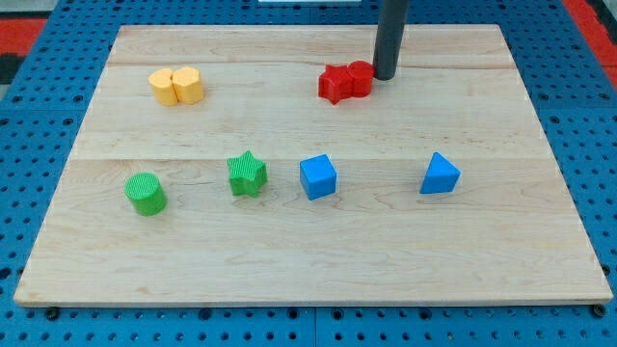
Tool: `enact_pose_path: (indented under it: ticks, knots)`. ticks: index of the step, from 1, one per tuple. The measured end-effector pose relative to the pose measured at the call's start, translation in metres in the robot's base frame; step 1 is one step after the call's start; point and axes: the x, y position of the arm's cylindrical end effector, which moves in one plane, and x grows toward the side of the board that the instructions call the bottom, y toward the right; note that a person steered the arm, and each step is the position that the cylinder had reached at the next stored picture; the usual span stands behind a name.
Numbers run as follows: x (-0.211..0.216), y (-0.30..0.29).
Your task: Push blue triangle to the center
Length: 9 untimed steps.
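From the view's left: green cylinder [146, 194], green star [247, 174], blue cube [317, 177], blue triangle [440, 174], in one row.

Four blocks are lying in a loose row across the lower half of the wooden board [540, 145]: the green cylinder [146, 193], green star [247, 174], blue cube [317, 177] and blue triangle [440, 174]. Gaps are separating each from the next, the widest lying between cube and triangle. The cube is standing between the triangle and the board's middle on the view's left. Bare wood is running between this row and the upper blocks. Up top, the yellow blocks [176, 86] are touching each other; the red blocks [345, 82] are apparently touching my tip [384, 76].
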Motion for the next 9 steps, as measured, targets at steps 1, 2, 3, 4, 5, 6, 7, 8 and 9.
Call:
enact_pose_path:
  ticks: [1,2,3,4,5,6,7,8,9]
  knots:
    - [0.000,0.021]
    - [0.012,0.084]
    - [0.055,0.152]
    - [0.113,0.166]
    - [0.149,0.151]
    - [0.164,0.116]
    - [0.164,0.059]
    - [0.169,0.011]
    - [0.176,-0.027]
